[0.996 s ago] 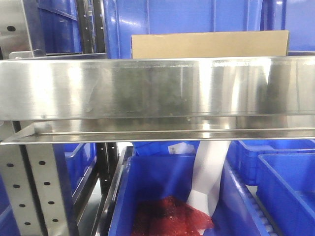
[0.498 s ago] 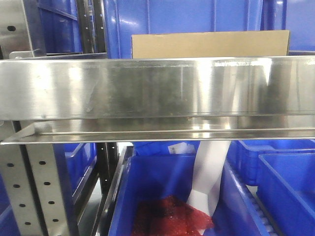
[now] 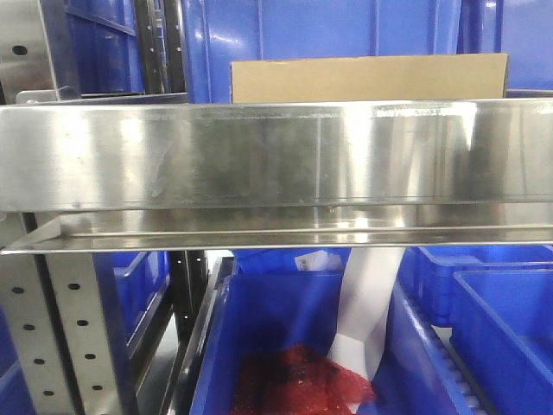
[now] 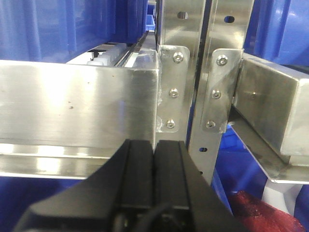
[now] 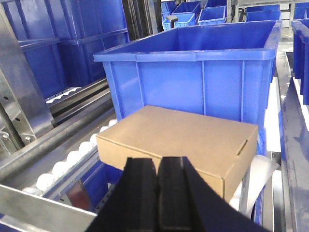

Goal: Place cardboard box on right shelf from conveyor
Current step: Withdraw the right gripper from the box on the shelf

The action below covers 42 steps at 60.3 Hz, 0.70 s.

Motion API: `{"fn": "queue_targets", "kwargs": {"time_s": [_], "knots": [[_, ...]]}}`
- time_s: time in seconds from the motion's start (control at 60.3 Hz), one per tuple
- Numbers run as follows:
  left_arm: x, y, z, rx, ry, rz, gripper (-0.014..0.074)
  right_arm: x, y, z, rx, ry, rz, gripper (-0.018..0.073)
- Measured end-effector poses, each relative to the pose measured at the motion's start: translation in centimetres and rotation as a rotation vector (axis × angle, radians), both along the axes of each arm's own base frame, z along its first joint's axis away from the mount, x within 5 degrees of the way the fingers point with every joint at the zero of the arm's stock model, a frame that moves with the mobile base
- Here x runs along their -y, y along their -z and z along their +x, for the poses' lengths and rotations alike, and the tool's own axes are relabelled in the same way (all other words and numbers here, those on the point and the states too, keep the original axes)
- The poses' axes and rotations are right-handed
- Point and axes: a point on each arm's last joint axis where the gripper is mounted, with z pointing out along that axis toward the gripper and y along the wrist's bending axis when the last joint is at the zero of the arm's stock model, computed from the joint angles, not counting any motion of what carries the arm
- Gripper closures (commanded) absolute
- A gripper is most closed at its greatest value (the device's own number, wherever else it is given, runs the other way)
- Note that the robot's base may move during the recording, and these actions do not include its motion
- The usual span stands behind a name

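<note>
Cardboard box (image 5: 181, 140): lies flat on the roller conveyor (image 3: 276, 156), behind its tall steel front lip, just in front of a large blue bin (image 5: 193, 63); only its top strip shows above the lip in the front view.
Left end effector (image 4: 154, 150): pressed together, holding nothing, facing the conveyor's corner and a perforated upright (image 4: 193, 72).
Right end effector (image 5: 157, 166): pressed together, empty, just short of the box's near edge.
White rollers (image 5: 72, 159): left of the box.
</note>
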Motion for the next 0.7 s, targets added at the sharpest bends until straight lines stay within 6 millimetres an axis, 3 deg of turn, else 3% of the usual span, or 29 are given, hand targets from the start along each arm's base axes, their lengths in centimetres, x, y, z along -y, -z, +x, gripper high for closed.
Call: {"fn": "queue_targets", "kwargs": {"time_s": [0.183,0.348,0.514,0.697], "knots": [[0.0,0.0,0.0,0.000,0.000,0.000,0.0712,0.8,2.2,-0.5,-0.019,0.047,-0.038,0.0503],[0.0,0.0,0.0,0.000,0.000,0.000,0.0712,3.0,4.7,-2.8,0.028,0.175,-0.055,0.0503],[0.0,0.0,0.0,0.000,0.000,0.000,0.0713,4.4,8.7,-4.9,0.087,0.304,-0.093,0.0503],[0.0,0.0,0.0,0.000,0.000,0.000,0.0712,5.1,12.4,-5.9,0.110,0.417,-0.089,0.0503]]}}
